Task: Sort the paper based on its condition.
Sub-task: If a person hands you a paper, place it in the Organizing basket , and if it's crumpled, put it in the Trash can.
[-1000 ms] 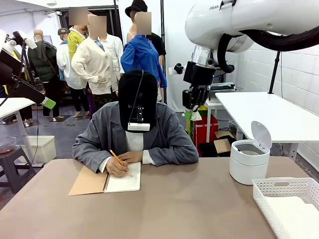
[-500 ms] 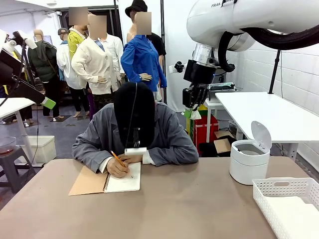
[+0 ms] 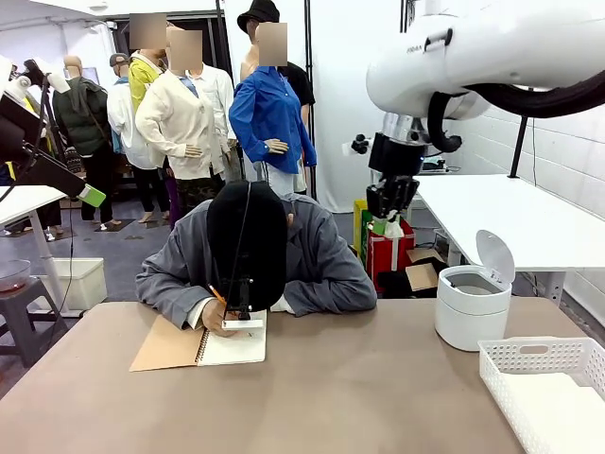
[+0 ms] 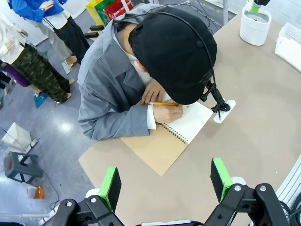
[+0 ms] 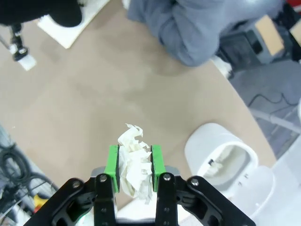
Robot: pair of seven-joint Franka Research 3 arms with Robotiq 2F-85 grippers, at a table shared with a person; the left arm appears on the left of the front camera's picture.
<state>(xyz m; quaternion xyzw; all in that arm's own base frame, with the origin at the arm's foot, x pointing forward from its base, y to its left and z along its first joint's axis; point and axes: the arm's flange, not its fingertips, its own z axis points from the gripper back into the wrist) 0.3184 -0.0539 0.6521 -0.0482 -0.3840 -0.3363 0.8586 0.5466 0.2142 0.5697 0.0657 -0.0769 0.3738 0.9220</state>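
Brown table (image 3: 378, 378) stretching across to a person in a grey jacket (image 3: 321, 265), bent low and writing with an orange pencil (image 4: 164, 103) in a spiral-bound notebook with a brown cardboard cover (image 3: 203, 345), and up above, the robot's right hand (image 5: 134, 165) has its green pads clamped on a crumpled white paper ball (image 5: 132, 165), carried high over the table. Below it sits a small white lidded bin (image 5: 221, 155), lid flipped up and mouth open, which looks like the place for wrinkled paper. Off to the right waits a white slotted plastic basket (image 3: 544, 364), likely for the flat sheets. The left hand (image 4: 164, 181) hangs with its pads spread wide apart and nothing between them, looking down on the writer, seemingly waiting on a fresh sheet.
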